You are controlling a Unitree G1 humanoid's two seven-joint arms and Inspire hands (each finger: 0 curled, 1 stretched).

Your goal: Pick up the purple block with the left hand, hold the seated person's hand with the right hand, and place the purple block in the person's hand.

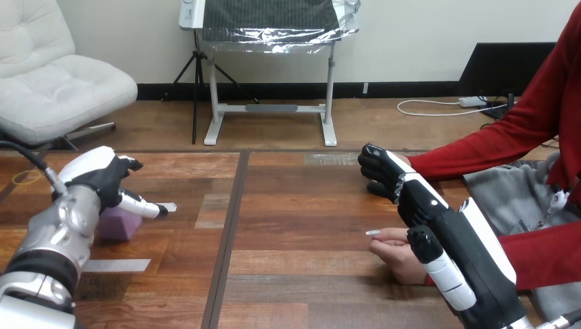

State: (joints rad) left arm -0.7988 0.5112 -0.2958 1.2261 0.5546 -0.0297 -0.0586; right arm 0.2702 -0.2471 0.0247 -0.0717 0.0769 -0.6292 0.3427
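the brown wooden plank counter [301, 205] has a dark seam [229, 233] running from far edge to near edge, and a grey tape strip [115, 265] lies near its left edge. the small purple cube block [122, 225] sits by that edge, just under the left robot hand [103, 177]; whether it is gripped i cannot tell. near the right edge the right robot hand [418, 202] lies over the person's hand [394, 252], which rests on the counter; a clasp cannot be made out.

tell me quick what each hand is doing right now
Left hand: open, over the small purple block.
Right hand: cannot tell, beside the person's hand.
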